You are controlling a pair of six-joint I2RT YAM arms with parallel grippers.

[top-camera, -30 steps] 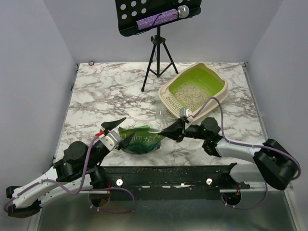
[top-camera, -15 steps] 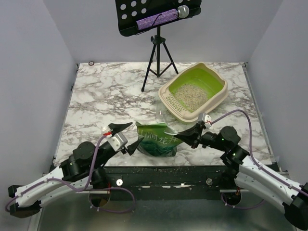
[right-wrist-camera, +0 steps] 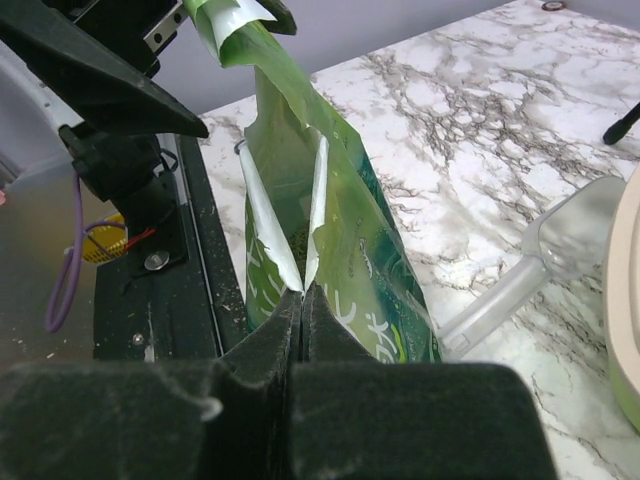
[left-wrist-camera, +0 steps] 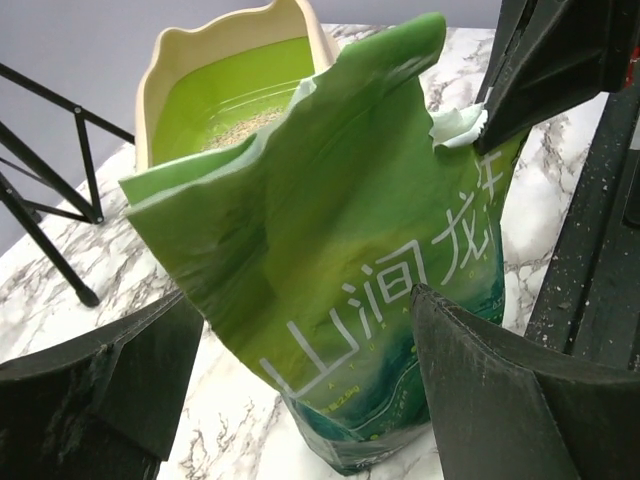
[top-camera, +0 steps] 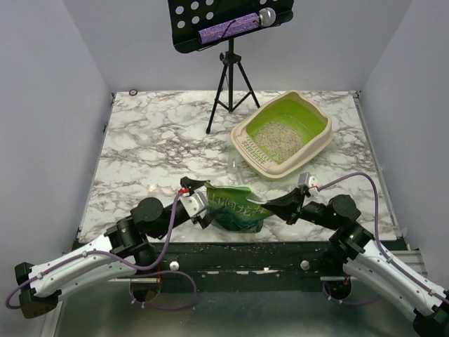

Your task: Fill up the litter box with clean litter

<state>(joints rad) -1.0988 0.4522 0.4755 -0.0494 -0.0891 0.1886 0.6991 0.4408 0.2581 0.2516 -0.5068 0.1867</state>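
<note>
The beige litter box (top-camera: 319, 140), lime-green inside, sits at the back right with a patch of clean litter (top-camera: 275, 137) on its floor. It also shows behind the bag in the left wrist view (left-wrist-camera: 160, 80). A glossy green bag (top-camera: 238, 209) stands upright near the table's front edge. My right gripper (top-camera: 270, 205) is shut on the bag's right top edge, pinching the seam (right-wrist-camera: 302, 290) below the gaping mouth. My left gripper (top-camera: 198, 203) is open, a finger on each side of the bag's (left-wrist-camera: 340, 240) left top edge.
A clear plastic scoop (right-wrist-camera: 530, 270) lies on the marble between the bag and the litter box. A black music stand's tripod (top-camera: 228, 91) stands at the back middle. A black rail (top-camera: 245, 253) dusted with granules runs along the front edge.
The bag has shifted right and now stands more upright. My left gripper followed it and opened wider. My right arm drew back to the right, still pinching the bag's edge.
</note>
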